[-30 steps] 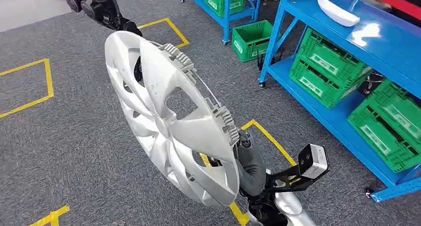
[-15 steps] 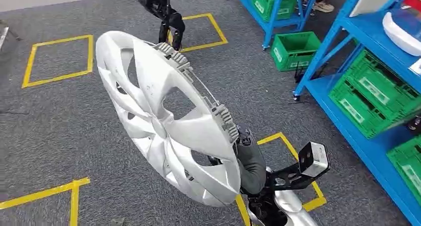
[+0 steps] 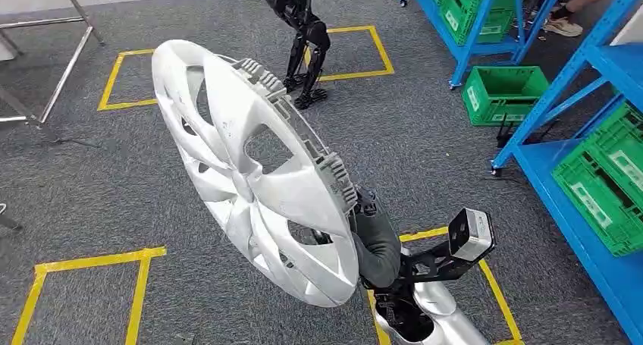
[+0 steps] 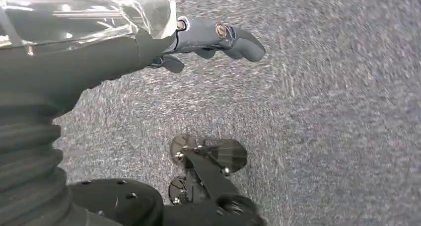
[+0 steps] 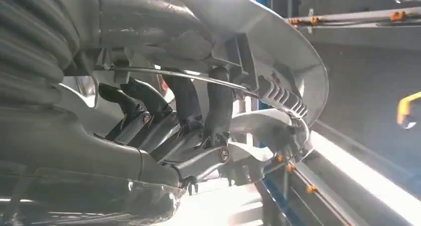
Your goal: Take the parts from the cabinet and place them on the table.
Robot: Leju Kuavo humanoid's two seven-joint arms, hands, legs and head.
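While the right hand (image 3: pixel 373 243) grips the silver wheel cover (image 3: pixel 254 174) by its rim, the cover stands tilted on edge in the air above the grey carpet (image 3: pixel 114 186), its spoked face turned away to the robot's left. From the right wrist camera the dark fingers (image 5: pixel 186 104) are hooked over the cover's inner edge, behind the wire ring, with the thumb pressed on the other side. The left hand (image 4: pixel 198 37) hangs over bare carpet with nothing in it, its fingers stretched out, nearly straight.

On the floor around the cover are squares marked in yellow tape (image 3: pixel 91 273). Off to the right stands a blue shelving rack (image 3: pixel 588 95) with green crates (image 3: pixel 603 182) on its low shelf, and one more green crate (image 3: pixel 504 93) sits on the carpet beside it. Farther back, another black humanoid robot (image 3: pixel 299 26) stands at the edge of a yellow square. At the far left are the metal legs of a stand (image 3: pixel 53 64), and beyond the far rack a person's shoe (image 3: pixel 563 26) shows.
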